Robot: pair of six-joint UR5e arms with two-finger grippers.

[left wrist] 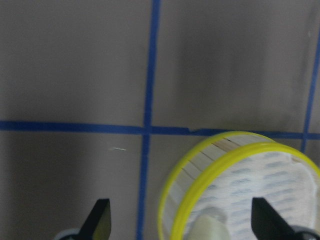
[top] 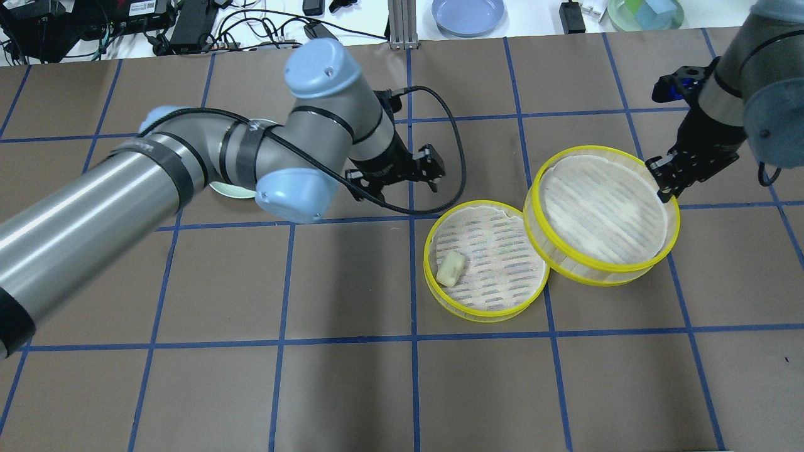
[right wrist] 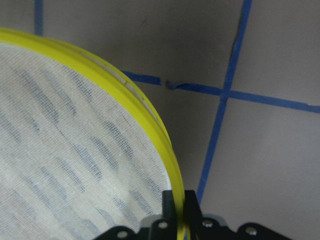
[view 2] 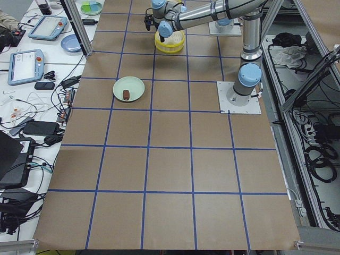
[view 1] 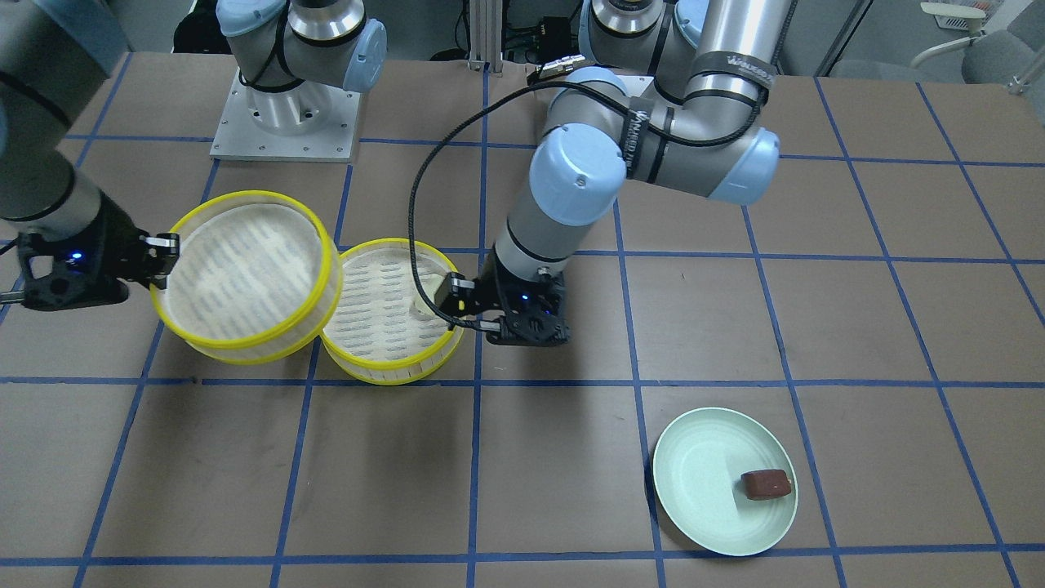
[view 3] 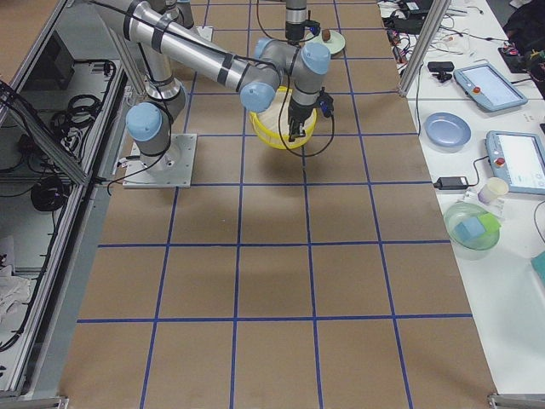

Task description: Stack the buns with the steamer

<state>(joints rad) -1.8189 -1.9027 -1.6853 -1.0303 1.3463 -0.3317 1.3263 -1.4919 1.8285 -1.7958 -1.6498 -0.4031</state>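
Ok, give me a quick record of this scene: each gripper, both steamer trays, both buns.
right gripper: shut on empty tray rim
empty tray: tilted, edge overlapping bun tray
left gripper: open, above bun tray's edge
bun tray: flat, holds white bun
brown bun: on green plate, apart from both trays
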